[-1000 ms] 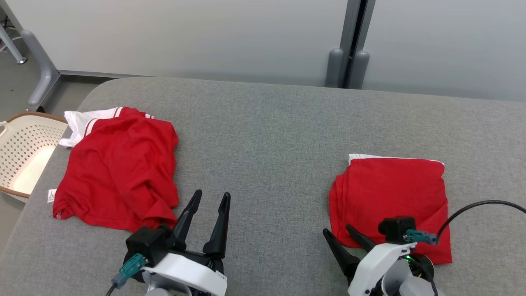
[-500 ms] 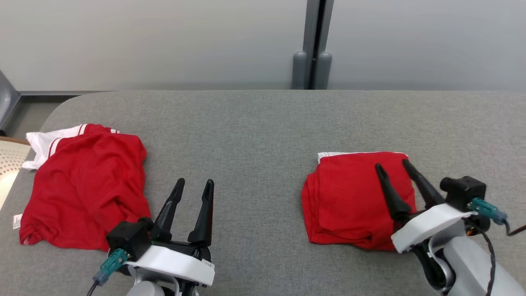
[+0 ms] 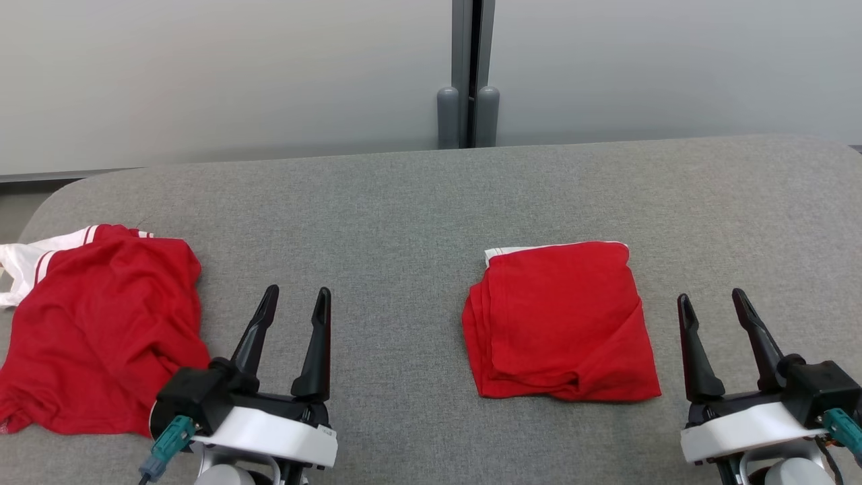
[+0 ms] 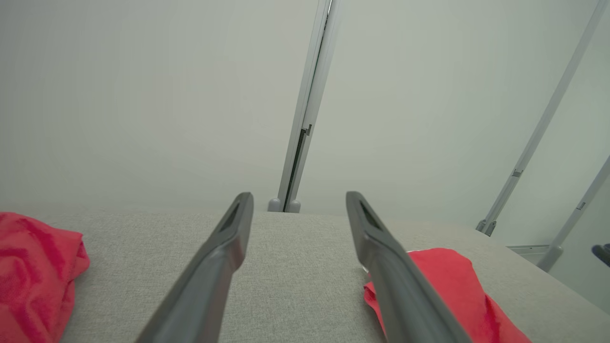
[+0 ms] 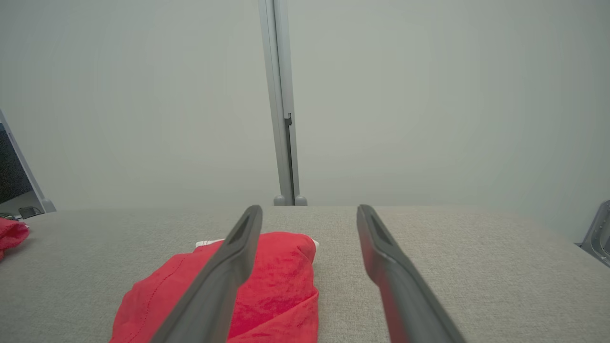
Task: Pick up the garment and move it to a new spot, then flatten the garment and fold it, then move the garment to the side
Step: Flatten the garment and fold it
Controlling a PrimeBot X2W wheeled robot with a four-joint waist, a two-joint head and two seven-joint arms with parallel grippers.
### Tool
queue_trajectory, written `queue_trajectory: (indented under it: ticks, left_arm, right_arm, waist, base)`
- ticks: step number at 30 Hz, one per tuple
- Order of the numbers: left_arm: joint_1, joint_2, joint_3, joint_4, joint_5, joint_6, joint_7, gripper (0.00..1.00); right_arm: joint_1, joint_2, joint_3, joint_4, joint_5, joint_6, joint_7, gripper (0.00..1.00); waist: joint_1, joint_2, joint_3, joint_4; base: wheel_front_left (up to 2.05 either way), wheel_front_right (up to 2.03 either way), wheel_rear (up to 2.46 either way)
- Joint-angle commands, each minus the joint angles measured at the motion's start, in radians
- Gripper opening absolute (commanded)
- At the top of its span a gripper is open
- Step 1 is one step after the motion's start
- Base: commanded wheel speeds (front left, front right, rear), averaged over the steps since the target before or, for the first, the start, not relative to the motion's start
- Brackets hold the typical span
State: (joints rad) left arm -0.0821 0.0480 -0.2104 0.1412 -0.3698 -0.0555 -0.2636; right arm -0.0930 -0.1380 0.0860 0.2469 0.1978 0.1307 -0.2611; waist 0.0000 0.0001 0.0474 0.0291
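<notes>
The two long dark fingers [image 3: 316, 343] of the left gripper [image 3: 298, 291] stand spread wide with nothing between them, low over the near edge of the grey fabric-covered bench [image 3: 404, 202]. The right gripper [image 3: 710, 294], at the near right, is equally wide open and empty, pointing the same way.

A neatly folded red garment [image 3: 562, 323] lies flat on the bench between the two grippers, nearer the right one and apart from both. A thin white edge shows along its far side and its stacked layers show along its left side. In the right wrist view it sits ahead and to the left, partly behind that gripper's left finger.

A loosely crumpled red garment with white striped trim [image 3: 101, 337] lies at the bench's left end, its near edge just beside the left gripper's body.

Beyond the bench's rounded far edge stands a pale grey wall [image 3: 202, 67], split by a grey upright post [image 3: 468, 67].
</notes>
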Motion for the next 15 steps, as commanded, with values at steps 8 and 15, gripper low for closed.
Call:
queue_trajectory:
  ticks: [8, 15]
  left_arm:
    - [0.038, 0.004, 0.005, -0.020, 0.028, 0.015, -0.001, 1.00]
    - [0.035, 0.004, -0.004, -0.022, 0.037, 0.016, -0.001, 1.00]
  right_arm:
    - [0.041, 0.039, -0.007, -0.030, -0.051, 0.000, -0.006, 1.00]
    - [0.029, 0.043, -0.017, -0.020, -0.034, 0.000, -0.006, 1.00]
  waist:
    - [0.0000, -0.0001, 0.001, 0.002]
    - [0.0000, -0.0001, 0.009, 0.016]
  base:
    - [0.00, 0.00, 0.00]
    - [0.00, 0.00, 0.00]
